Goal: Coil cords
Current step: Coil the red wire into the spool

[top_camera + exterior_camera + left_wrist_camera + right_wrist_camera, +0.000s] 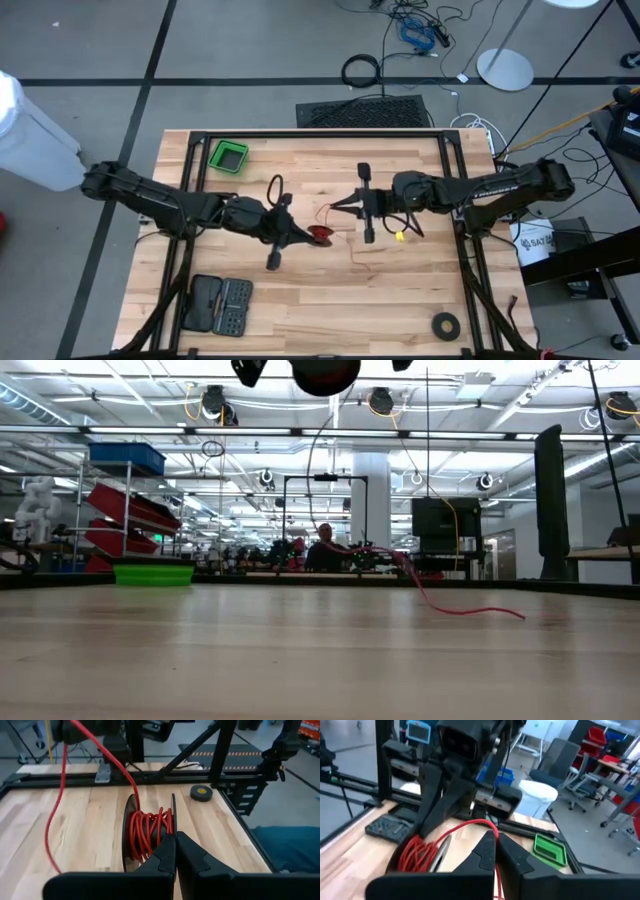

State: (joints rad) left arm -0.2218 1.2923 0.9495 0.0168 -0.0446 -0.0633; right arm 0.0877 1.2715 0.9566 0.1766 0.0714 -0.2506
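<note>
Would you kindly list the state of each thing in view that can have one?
Red cord: partly wound on the spool, a loose tail trailing on the table.
Spool: held off the table, on edge.
Left gripper: shut on the spool.
Right gripper: shut on the cord.
Green bin: upright, empty.

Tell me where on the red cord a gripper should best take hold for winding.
Take the red cord by its free strand, not the wound turns. The left gripper pinches the spool by its rim. Come from the side opposite, where the strand rises clear of the table toward the right gripper.
</note>
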